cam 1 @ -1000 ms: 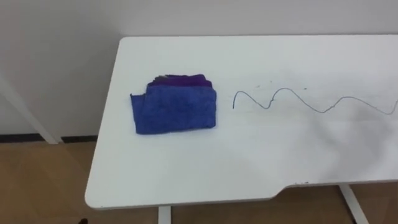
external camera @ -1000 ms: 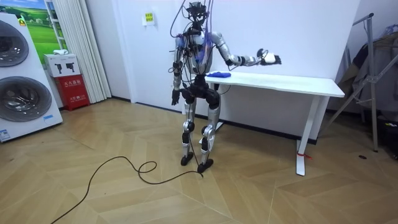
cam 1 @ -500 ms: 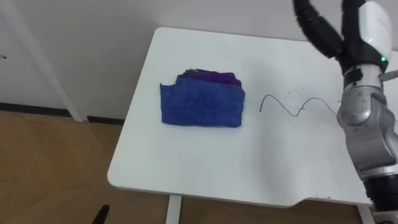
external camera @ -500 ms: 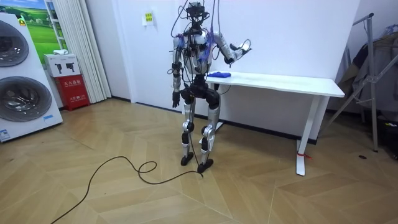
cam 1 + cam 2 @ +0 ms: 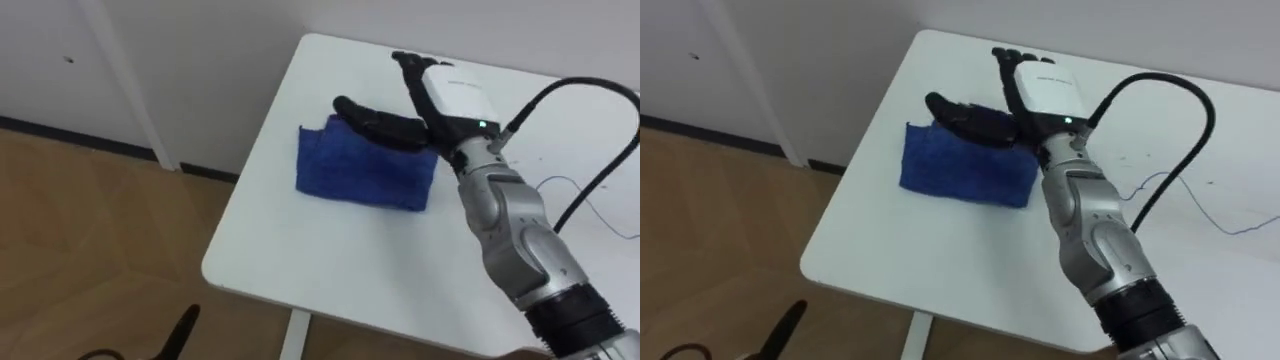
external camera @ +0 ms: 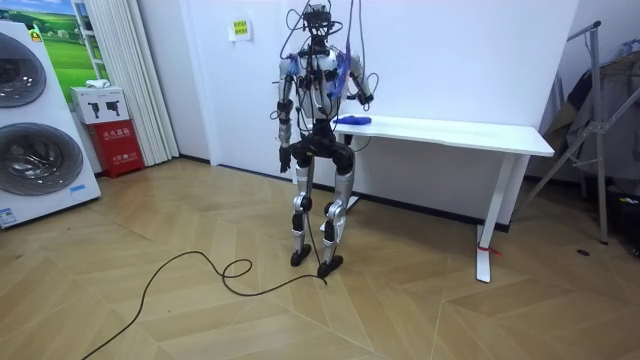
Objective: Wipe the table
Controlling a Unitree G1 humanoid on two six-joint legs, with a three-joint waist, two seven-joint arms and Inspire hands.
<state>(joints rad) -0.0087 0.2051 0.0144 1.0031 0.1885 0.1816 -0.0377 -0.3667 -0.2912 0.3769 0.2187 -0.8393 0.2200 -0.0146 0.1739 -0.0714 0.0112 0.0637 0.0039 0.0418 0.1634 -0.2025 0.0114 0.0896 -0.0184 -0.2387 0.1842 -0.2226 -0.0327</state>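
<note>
Stacked washing machines (image 6: 35, 155) stand at the room view's left — a red box (image 6: 118, 146) beside them, on wood floor (image 6: 450, 310).

Nothing legible from my side: the yellow wall sign (image 6: 239, 29) and the label on the red box (image 6: 118, 150) are too small, and the pen line (image 5: 1200, 205) on the table (image 5: 940, 250) is just a squiggle.

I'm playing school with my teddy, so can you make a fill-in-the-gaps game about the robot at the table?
1. The folded cloth lying on the table is the colour ____.
2. The hand reaching over the cloth is the robot's ____ one.
3. The thin wavy line is drawn on the ____.

Missing words: blue; right; table
</note>
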